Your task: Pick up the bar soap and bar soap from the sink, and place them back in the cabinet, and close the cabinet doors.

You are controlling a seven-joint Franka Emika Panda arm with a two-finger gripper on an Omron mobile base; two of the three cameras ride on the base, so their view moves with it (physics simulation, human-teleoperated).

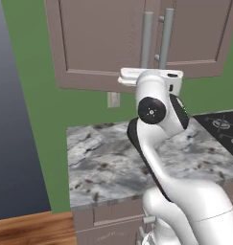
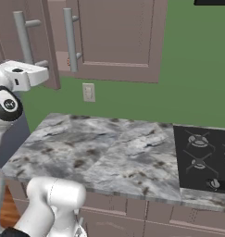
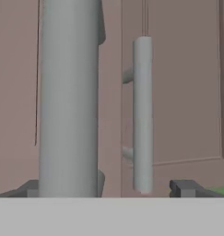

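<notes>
Cabinet doors (image 1: 104,43) hanging on the green wall (image 1: 41,115) above the grey marbled counter (image 1: 137,162), mauve-brown with recessed centres. Left door swung slightly out from the cabinet face in the right base view, its edge standing proud; right door (image 2: 118,37) looking flush. Two long grey bar handles side by side at the meeting edges: left handle (image 3: 69,97) huge and close in the hand view, right handle (image 3: 142,115) further back and slimmer. Gripper (image 3: 109,188) raised to the lower end of the handles, fingertips (image 3: 185,188) spread wide, open and holding nothing, with the near handle standing between the two tips; contact impossible to judge. White hand (image 1: 151,76) level with the bottom rail of the doors in the left base view. Pale wall socket (image 2: 88,92) below the cabinet. Black stovetop (image 2: 204,159) at the right end of the counter.
</notes>
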